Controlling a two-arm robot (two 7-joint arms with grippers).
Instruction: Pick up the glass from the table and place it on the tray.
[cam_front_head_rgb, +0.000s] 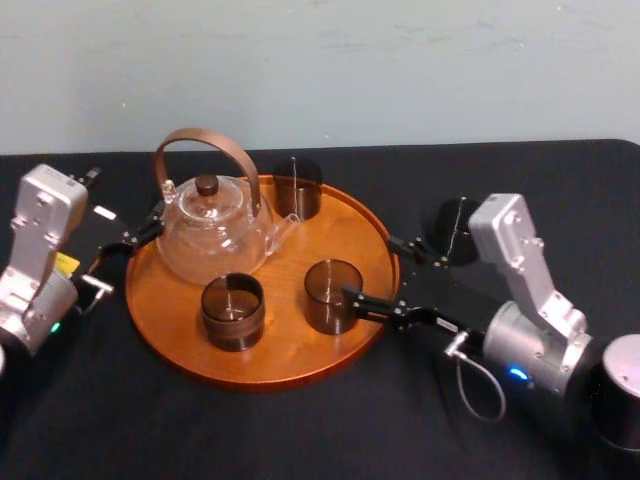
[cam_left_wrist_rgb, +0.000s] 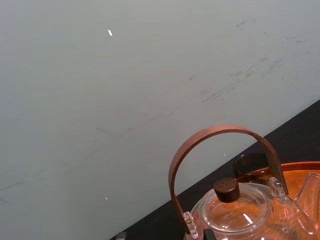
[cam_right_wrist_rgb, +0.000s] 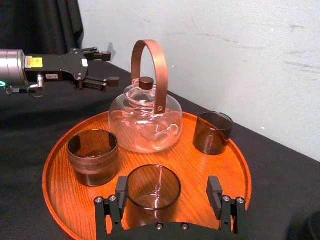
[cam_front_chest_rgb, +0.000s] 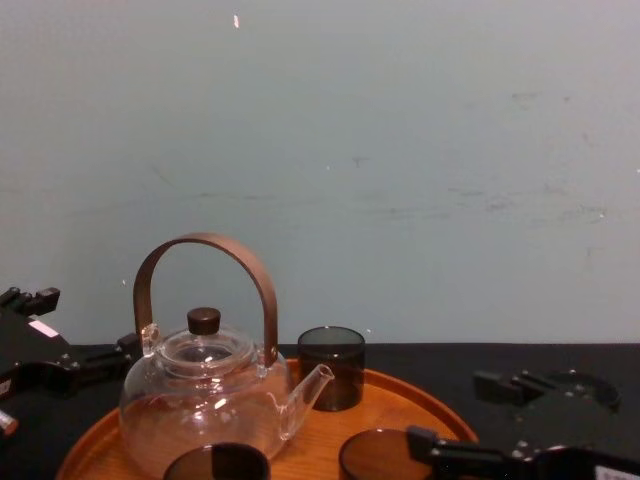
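My right gripper sits low at the right edge of the tray, fingers spread wide and clamped on nothing. The glass stands upright on the tray's wood right at their tips, nearer one finger than the other, and I cannot tell whether that finger touches it. Ahead of it the tray is crowded. The glass teapot fills the far left part, its brown handle arched over the lid. A second glass stands in front of the teapot, just beside my glass but apart from it, and a third glass stands at the far rim by the spout. My left gripper hovers at the tray's left rim close to the teapot, its fingers apart and empty. From the head I see the whole layout on the black table, along with a dark round shape on the table just behind my right gripper, which I cannot make out. My right wrist camera shows a clear gap only on the right side of the glass, and the chest camera shows the spout pointing toward the third glass. My left wrist camera looks over the teapot's lid and handle at the pale wall.
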